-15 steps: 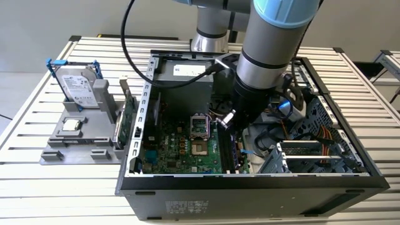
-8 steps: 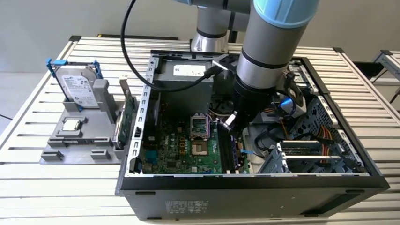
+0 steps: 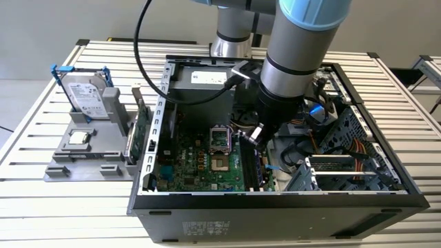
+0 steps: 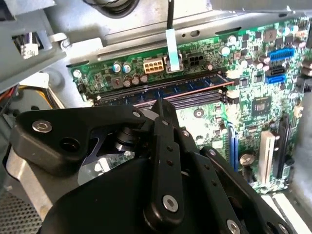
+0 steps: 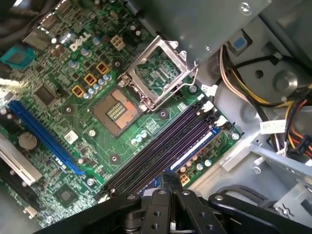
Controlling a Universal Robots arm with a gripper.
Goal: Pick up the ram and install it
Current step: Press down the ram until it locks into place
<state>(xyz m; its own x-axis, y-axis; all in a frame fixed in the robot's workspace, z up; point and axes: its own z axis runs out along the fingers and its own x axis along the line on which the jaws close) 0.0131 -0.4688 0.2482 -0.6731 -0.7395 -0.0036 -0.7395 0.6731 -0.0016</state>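
Observation:
The ram (image 4: 185, 87) is a long dark-blue stick with small chips. It lies in the outermost of the memory slots (image 5: 161, 146) on the green motherboard (image 3: 186, 168), and it shows again as the ram (image 5: 197, 146) in the first wrist view. My gripper (image 3: 256, 138) hangs inside the open computer case (image 3: 276, 206), right over the slots. Its black fingers (image 5: 165, 187) are pressed together, with the tips at the stick's middle. I cannot tell whether they touch it. In the second wrist view the gripper (image 4: 163, 108) hides part of the stick.
An empty processor socket (image 5: 117, 109) with its raised latch frame lies beside the slots. Cable bundles (image 3: 317, 111) and a drive cage (image 3: 344, 170) crowd the case toward the exterior view's right. Outside the case stand a hard drive (image 3: 90, 98), a square processor chip (image 3: 79, 137) and a green expansion card (image 3: 141, 129).

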